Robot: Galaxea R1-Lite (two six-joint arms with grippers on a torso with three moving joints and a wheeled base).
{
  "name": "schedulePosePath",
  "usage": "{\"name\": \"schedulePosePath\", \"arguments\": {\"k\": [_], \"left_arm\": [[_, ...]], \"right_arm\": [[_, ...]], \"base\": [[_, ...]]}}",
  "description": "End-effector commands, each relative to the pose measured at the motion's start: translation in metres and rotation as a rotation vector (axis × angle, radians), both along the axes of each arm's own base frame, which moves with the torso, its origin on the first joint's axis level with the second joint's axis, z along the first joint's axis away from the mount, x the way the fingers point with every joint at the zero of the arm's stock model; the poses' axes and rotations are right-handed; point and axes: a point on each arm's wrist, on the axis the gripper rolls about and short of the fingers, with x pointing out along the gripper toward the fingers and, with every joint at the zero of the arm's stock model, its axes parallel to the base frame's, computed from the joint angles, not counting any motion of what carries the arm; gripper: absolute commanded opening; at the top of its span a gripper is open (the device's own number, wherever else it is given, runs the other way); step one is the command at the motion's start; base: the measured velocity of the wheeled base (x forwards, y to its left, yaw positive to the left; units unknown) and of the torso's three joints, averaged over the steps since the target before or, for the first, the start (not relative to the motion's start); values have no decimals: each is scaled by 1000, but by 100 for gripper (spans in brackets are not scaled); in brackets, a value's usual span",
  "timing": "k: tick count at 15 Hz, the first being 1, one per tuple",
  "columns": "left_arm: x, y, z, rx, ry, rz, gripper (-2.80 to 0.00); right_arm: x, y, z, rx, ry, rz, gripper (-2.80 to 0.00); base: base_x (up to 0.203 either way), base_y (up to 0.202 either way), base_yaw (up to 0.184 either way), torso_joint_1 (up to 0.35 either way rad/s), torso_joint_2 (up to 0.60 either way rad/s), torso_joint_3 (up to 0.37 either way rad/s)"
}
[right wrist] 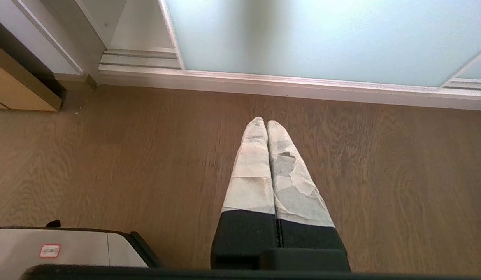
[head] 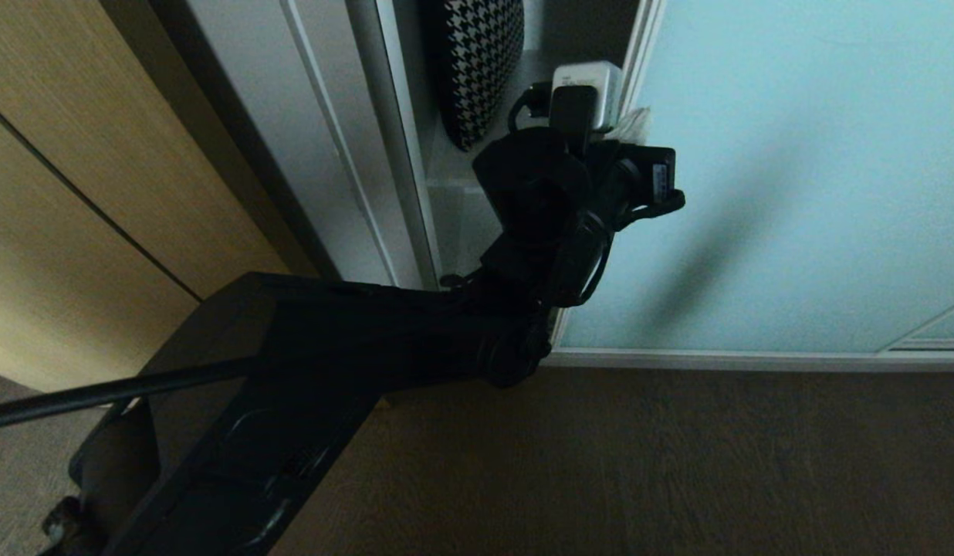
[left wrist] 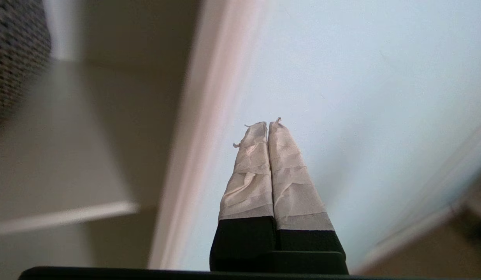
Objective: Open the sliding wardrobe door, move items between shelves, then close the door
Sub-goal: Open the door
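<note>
The sliding wardrobe door (head: pixel 793 193) is a frosted pale blue-green panel and stands partly open. In the gap beside it, a soft houndstooth-patterned item (head: pixel 477 62) rests on a white shelf (head: pixel 446 166). My left arm reaches up to the door's silver edge (head: pixel 639 46), with the left gripper (head: pixel 637 123) right at that edge. In the left wrist view the left gripper (left wrist: pixel 267 124) is shut and empty, its taped tips against the glass (left wrist: pixel 361 77) just beside the door frame (left wrist: pixel 209 116). The right gripper (right wrist: pixel 267 122) is shut and empty, pointing down at the floor.
A tan wood-grain panel (head: pixel 76 193) and the white wardrobe frame (head: pixel 330 154) stand to the left of the gap. The door's bottom track (right wrist: pixel 264 83) runs along the brown wooden floor (head: pixel 678 463). A corner of my base (right wrist: pixel 61 249) shows near the right gripper.
</note>
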Motion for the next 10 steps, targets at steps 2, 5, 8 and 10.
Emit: {"name": "schedulePosePath", "arguments": {"k": [2, 5, 8, 10], "left_arm": [[-16, 18, 37, -86, -52, 22, -280], [-38, 61, 95, -206, -75, 127, -280], [-48, 117, 135, -237, -87, 282, -280], [-66, 143, 147, -211, -84, 331, -280]], "right_arm": [[0, 0, 0, 0, 1, 0, -280], [0, 0, 0, 0, 1, 0, -280], [0, 0, 0, 0, 1, -1, -280], [0, 0, 0, 0, 1, -1, -280]], "base": [[0, 0, 0, 0, 0, 0], [0, 0, 0, 0, 0, 0], [0, 0, 0, 0, 0, 0], [0, 0, 0, 0, 0, 0]]}}
